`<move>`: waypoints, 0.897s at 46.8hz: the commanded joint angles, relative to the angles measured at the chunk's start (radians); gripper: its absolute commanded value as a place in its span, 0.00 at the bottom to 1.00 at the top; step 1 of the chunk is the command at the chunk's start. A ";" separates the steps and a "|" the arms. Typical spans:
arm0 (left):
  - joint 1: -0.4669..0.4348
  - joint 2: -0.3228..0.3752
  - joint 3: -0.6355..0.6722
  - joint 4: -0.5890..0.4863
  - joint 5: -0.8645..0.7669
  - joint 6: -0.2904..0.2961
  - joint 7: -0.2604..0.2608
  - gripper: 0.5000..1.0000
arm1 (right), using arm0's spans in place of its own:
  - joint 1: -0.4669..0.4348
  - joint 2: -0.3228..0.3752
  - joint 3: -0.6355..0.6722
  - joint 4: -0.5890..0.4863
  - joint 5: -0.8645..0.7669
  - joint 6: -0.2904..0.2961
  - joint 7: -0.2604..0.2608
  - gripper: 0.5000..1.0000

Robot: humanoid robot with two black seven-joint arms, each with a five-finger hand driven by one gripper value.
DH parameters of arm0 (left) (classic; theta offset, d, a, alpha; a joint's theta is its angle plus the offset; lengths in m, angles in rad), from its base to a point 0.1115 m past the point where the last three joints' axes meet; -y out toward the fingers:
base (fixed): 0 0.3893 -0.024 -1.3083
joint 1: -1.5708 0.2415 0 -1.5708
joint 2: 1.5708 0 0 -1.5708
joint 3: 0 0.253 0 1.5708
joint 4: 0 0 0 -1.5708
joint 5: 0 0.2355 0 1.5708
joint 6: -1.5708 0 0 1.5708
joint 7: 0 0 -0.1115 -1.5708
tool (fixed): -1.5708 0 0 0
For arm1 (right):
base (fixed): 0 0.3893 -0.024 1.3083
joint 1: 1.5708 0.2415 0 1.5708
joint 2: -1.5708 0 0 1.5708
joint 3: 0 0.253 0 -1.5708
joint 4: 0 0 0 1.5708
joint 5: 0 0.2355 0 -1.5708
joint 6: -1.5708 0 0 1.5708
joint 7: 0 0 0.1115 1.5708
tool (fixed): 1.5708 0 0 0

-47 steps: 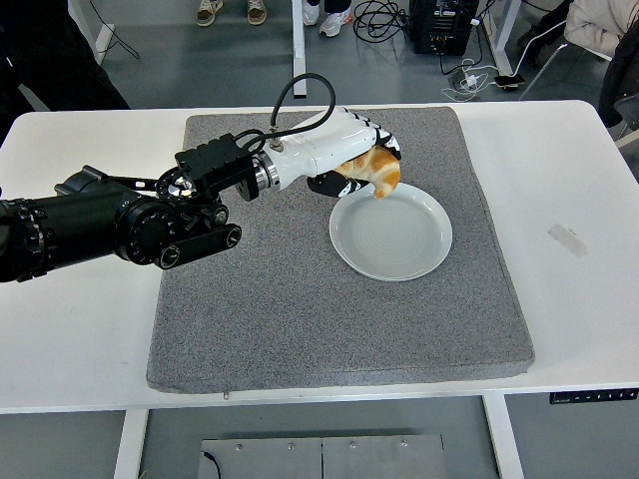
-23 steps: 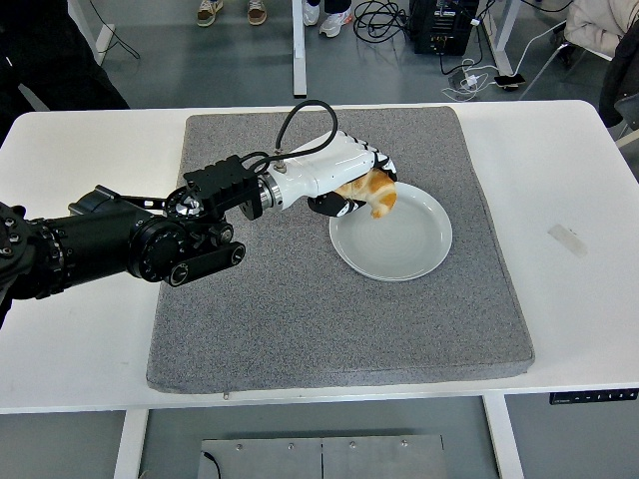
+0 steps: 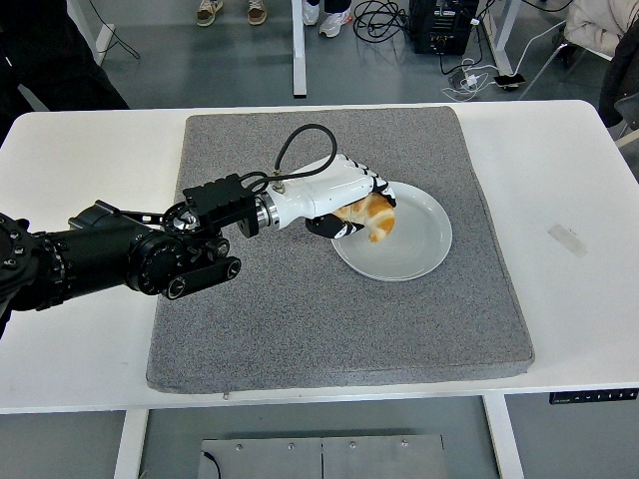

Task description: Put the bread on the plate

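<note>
My left hand (image 3: 344, 203) reaches over the left rim of the plate (image 3: 419, 244), fingers (image 3: 374, 188) curled around the bread (image 3: 370, 214). The bread sits under my fingertips, above the plate's left portion; whether it touches the plate surface I cannot tell.

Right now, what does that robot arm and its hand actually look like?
The left arm is bulky, black and cylindrical, with round joints. A black block forms the wrist. The left hand has a glossy white shell and dark fingertips. A black cable loops above the wrist.
</note>
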 commanded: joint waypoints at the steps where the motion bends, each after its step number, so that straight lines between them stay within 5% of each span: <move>1: 0.003 0.000 0.014 0.001 0.000 0.000 -0.006 0.00 | 0.000 0.000 -0.001 0.000 0.000 0.000 0.000 1.00; 42: 0.039 0.000 0.011 0.037 -0.015 0.002 -0.023 0.00 | 0.000 0.000 -0.001 0.000 0.000 -0.002 0.000 1.00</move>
